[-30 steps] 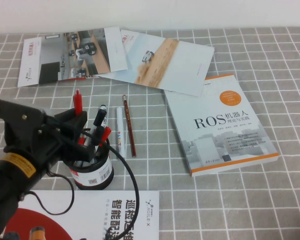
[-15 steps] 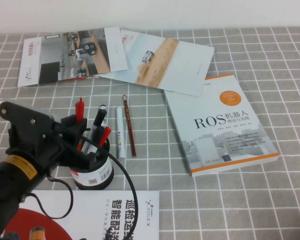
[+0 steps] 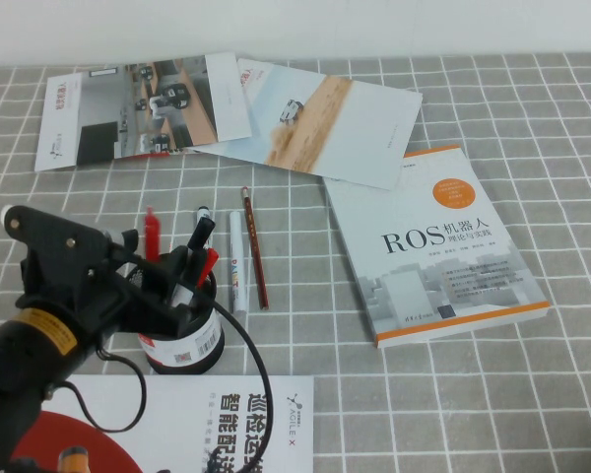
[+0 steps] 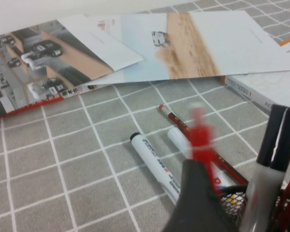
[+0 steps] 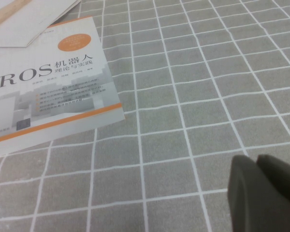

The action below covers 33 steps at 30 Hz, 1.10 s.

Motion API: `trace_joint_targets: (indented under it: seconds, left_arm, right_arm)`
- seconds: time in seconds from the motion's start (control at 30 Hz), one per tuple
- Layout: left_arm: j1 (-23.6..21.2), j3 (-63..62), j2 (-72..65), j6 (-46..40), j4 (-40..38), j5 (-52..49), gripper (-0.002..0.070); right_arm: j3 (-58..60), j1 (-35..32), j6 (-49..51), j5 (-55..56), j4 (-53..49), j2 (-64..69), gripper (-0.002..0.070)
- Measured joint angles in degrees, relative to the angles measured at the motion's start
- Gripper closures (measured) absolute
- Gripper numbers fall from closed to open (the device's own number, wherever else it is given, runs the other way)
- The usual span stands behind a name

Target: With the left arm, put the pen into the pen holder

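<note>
Pen [image 3: 152, 235]: light, stiff, slick; upright just above left gripper [image 3: 148, 281], over holder [image 3: 182, 335]; pinch mid-barrel. Left gripper spread. Right gripper [image 5: 263, 193] over bare worktop [image 5: 193, 96], pressed together.

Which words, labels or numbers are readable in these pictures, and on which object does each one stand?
"ROS": large title on the book, also readable in the right wrist view.
"AGILE·X": small logo on the brochure at the near table edge.
Chinese characters beside "ROS" and on that brochure: visible, too small to quote reliably.
Barcode label on the pen holder: too small.
Print on the white marker: blurred.
Leaflets at the back: unreadable.
</note>
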State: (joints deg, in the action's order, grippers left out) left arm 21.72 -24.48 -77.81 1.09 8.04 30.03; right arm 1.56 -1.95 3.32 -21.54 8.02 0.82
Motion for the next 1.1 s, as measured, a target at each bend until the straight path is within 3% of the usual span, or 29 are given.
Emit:
trace_joint_targets:
  seconds: [0.13, 0.23, 0.33, 0.4, 0.5, 0.8, 1.1]
  left_arm:
    - [0.0, 0.0, 3.2, 0.6, -0.3, -3.0, 0.0256]
    - [0.0, 0.0, 9.0, 0.8, -0.3, -6.0, 0.0288]
    - [0.0, 0.0, 16.6, 2.3, -0.3, -9.6, 0.0412]
    - [0.0, 0.0, 21.6, 3.6, -0.3, -12.8, 0.0538]
    - [0.0, 0.0, 30.0, 5.6, -0.3, -20.1, 0.0638]
    - [0.0, 0.1, 49.5, 9.4, -0.5, -43.7, 0.0674]
    - [0.0, 1.2, 52.9, 12.0, 0.2, -54.8, 0.0675]
  right_arm:
    - [0.0, 0.0, 0.0, 0.0, 0.0, 0.0, 0.0692]
    - [0.0, 0.0, 0.0, 0.0, 0.0, 0.0, 0.0691]
    - [0.0, 0.0, 0.0, 0.0, 0.0, 0.0, 0.0691]
    - [0.0, 0.0, 0.0, 0.0, 0.0, 0.0, 0.0691]
    - [0.0, 0.0, 0.0, 0.0, 0.0, 0.0, 0.0691]
    - [0.0, 0.0, 0.0, 0.0, 0.0, 0.0, 0.0691]
    - [0.0, 0.0, 0.0, 0.0, 0.0, 0.0, 0.0691]
